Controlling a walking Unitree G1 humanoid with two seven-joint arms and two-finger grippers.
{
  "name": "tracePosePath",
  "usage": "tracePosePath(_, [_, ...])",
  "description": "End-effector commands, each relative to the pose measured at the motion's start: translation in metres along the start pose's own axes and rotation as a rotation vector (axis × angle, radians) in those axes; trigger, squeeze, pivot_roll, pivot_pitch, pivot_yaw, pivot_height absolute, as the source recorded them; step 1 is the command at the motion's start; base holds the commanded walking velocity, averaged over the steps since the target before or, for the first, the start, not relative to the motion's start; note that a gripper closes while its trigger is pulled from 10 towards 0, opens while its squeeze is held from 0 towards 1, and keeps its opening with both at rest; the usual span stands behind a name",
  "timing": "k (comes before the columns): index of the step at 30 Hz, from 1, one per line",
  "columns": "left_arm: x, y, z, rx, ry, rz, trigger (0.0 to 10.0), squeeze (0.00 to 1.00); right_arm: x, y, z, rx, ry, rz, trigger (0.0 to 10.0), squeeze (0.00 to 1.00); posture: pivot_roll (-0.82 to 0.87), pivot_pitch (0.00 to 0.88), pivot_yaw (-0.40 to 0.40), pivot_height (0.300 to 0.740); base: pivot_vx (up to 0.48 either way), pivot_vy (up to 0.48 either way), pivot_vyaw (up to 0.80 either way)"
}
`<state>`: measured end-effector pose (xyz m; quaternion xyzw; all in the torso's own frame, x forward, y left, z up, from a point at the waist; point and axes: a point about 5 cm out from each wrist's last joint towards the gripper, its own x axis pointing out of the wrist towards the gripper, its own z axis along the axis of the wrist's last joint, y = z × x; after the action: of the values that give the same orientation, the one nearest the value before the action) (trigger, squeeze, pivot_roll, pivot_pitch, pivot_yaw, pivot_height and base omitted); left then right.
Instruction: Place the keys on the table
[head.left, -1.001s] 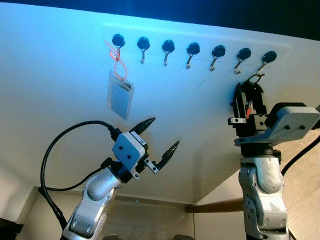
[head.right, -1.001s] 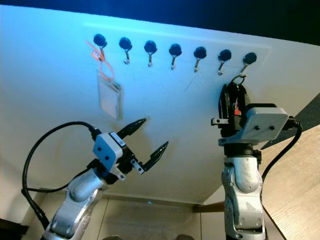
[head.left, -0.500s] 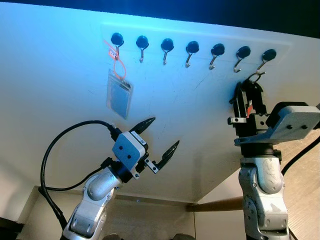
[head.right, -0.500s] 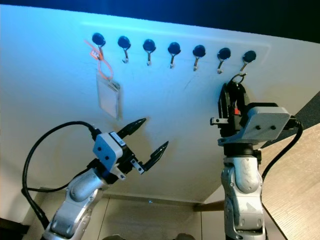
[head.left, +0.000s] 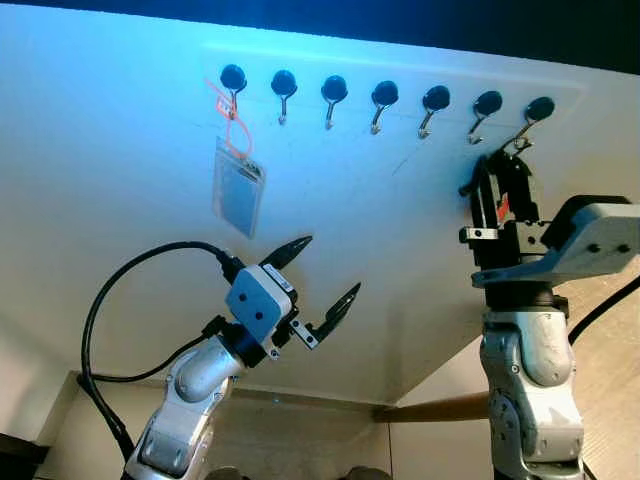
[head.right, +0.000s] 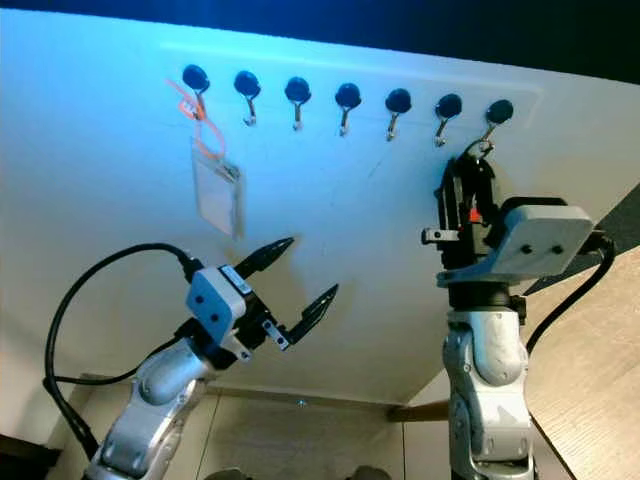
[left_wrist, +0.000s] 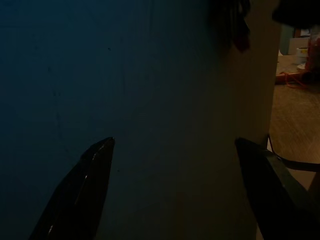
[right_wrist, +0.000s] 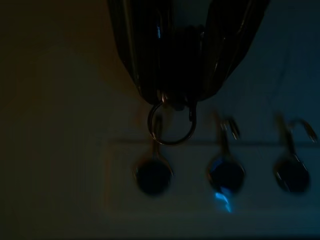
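The right claw is clamped on the keys, whose ring hangs at the rightmost hook on the wall rack. To do this cleanly, I'd lift the ring up and outward off the hook's tip before drawing away. The left claw hovers spread and empty, lower down. The keys themselves are mostly hidden between the fingers; the dim wrist view leaves unclear whether the ring is free.

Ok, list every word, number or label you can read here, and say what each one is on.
No text reads clearly anywhere.
Badge hanging on the first hook: too small and blurred to read.
Orange tag above the badge: no legible marks.
Keys in the right gripper: a red patch, no readable label.
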<state>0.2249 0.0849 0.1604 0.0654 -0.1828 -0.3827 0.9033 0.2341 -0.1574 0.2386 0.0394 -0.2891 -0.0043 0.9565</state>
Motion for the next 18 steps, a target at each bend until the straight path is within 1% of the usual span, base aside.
tracePosePath(1, [-0.001,-0.004,0.002,0.007,0.006,-0.026,10.0,0.00,0.003,0.004,0.012,0.018,-0.051,0.018,0.0,0.00,0.05,0.086,-0.072,0.740,0.000,0.000,0.00])
tracePosePath(6, [-0.001,-0.004,0.002,0.005,0.005,-0.028,10.0,0.00,0.005,0.008,0.020,0.045,-0.073,0.036,0.0,0.00,0.05,0.091,-0.072,0.740,0.000,0.000,0.00])
tracePosePath(12, [-0.001,-0.004,0.002,0.005,0.004,-0.028,10.0,0.00,0.004,0.009,0.022,0.062,-0.073,0.052,0.0,0.00,0.05,0.093,-0.072,0.740,0.000,0.000,0.00])
tracePosePath(15, [-0.002,-0.004,0.003,0.005,0.005,-0.027,10.0,0.00,-0.008,0.015,0.019,0.076,-0.045,0.104,0.0,0.00,0.06,0.095,-0.072,0.740,0.000,0.000,0.00])
tracePosePath(16, [-0.002,-0.004,0.003,0.005,0.005,-0.027,10.0,0.00,-0.008,0.015,0.019,0.076,-0.045,0.104,0.0,0.00,0.06,0.095,-0.072,0.740,0.000,0.000,0.00])
tracePosePath(18, [-0.003,-0.004,0.003,0.004,0.007,-0.027,10.0,0.00,-0.019,0.017,0.016,0.068,-0.010,0.130,0.0,0.00,0.05,0.099,-0.071,0.740,0.000,0.000,0.00])
